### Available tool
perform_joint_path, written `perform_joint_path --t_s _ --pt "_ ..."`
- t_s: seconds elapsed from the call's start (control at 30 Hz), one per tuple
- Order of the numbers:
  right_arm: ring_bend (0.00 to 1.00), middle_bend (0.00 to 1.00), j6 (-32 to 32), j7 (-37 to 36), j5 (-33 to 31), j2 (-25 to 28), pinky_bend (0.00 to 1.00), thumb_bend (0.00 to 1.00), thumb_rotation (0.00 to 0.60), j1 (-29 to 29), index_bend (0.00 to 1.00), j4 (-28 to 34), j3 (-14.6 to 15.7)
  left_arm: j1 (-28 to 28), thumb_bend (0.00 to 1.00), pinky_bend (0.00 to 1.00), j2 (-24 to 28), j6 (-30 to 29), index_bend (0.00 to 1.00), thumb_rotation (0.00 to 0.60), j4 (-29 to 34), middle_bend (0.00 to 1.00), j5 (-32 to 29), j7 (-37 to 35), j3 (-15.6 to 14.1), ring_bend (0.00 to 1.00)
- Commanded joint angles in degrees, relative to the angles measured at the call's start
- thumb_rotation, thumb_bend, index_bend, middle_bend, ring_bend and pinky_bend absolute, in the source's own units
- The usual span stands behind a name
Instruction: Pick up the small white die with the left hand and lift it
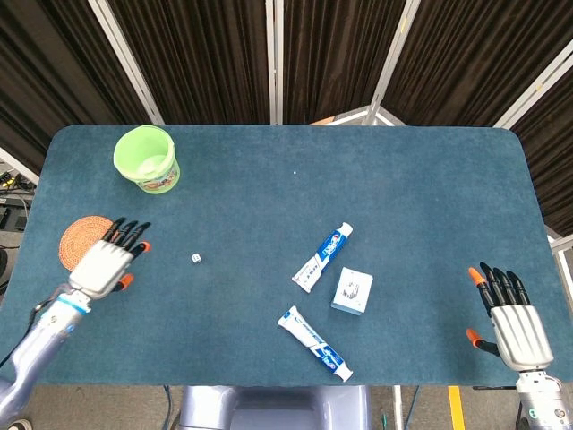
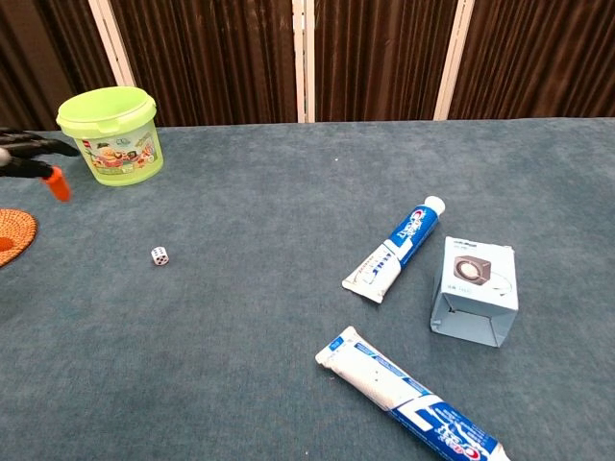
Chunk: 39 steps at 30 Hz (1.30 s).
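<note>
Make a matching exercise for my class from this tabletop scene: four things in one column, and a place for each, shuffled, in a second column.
Things:
1. green bucket
2. white die
3. woven coaster
4. small blue box

Places:
A. partly under the left hand
B. beside the two toothpaste tubes
C. far left corner of the table
D. alone on the cloth, just right of the left hand

Pairs: 1-C, 2-D, 3-A, 4-B

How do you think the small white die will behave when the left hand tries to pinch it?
The die is tiny beside the left hand, so it probably slips or tumbles easily. The table's soft-looking cloth should stop it rolling far.
</note>
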State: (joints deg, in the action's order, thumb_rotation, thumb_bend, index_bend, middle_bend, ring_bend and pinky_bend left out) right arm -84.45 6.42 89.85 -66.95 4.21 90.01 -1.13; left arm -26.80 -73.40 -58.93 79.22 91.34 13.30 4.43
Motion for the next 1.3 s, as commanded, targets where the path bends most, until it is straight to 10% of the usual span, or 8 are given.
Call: perform_joint_path --t_s 0.03,1.3 --pt "0.0 0.0 0.28 -0.35 -0.46 0.13 0.0 0.08 0.6 0.11 0.0 -0.12 -0.21 -3.17 0.31 0.0 -3.18 3.36 0.3 0.6 -2.51 0.0 -0.34 2.97 0.37 0.0" --pt "0.0 0.0 0.78 -3.38 -3.07 0.78 0.0 0.08 0.6 0.55 0.0 -1.14 -1.67 -15.3 0.34 0.0 -17.74 13.34 0.38 0.6 -13.64 0.0 -9.84 12.0 0.84 0.0"
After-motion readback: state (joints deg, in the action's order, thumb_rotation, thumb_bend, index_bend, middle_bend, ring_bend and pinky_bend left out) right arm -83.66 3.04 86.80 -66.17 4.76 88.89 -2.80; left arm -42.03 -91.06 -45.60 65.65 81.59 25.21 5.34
